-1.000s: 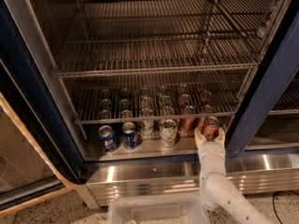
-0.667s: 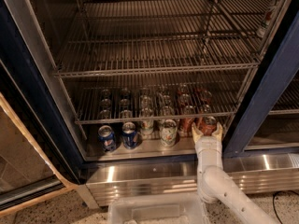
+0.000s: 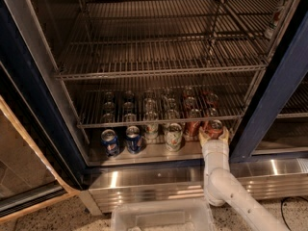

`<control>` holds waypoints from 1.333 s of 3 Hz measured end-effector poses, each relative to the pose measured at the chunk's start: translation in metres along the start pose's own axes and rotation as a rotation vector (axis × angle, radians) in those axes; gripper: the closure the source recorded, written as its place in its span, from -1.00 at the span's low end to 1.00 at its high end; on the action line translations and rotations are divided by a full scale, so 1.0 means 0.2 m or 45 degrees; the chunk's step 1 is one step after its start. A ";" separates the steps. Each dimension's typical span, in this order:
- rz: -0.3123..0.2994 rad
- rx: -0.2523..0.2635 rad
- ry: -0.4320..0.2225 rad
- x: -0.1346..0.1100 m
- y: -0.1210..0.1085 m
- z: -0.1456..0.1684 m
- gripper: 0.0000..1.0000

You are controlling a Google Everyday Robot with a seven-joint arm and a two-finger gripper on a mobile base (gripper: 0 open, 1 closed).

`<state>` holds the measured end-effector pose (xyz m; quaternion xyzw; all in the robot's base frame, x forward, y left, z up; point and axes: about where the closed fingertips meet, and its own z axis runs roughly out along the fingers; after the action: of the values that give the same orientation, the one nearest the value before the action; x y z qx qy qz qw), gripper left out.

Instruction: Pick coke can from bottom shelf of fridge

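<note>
The fridge [image 3: 29, 81] stands open, with wire racks above the pale-metal bottom shelf [image 3: 149, 153]. A row of cans stands on this shelf. A red coke can [image 3: 214, 127] stands at the right end, with a second red can [image 3: 192, 127] just to its left. My gripper [image 3: 214, 135] reaches in from the lower right on its white arm. It is open, with one yellowish fingertip on each side of the rightmost coke can. The can stands on the shelf.
Two blue cans [image 3: 109, 142] [image 3: 133, 138] and a white-and-green can [image 3: 173, 136] stand further left, with more cans behind. The dark blue door post [image 3: 269, 105] is close on the right. A steel base panel [image 3: 159, 179] and a white bin [image 3: 161, 215] lie below.
My gripper has moved slightly forward and left, further around the rightmost coke can. That can has shifted slightly back and left.
</note>
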<state>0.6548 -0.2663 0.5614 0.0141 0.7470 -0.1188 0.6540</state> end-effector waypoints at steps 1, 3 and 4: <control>0.003 -0.002 0.002 0.01 0.01 0.03 -0.26; -0.001 -0.001 0.000 0.01 0.02 0.05 0.25; -0.001 -0.001 0.000 0.01 0.02 0.05 0.72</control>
<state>0.6657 -0.2655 0.5582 0.0136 0.7471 -0.1186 0.6539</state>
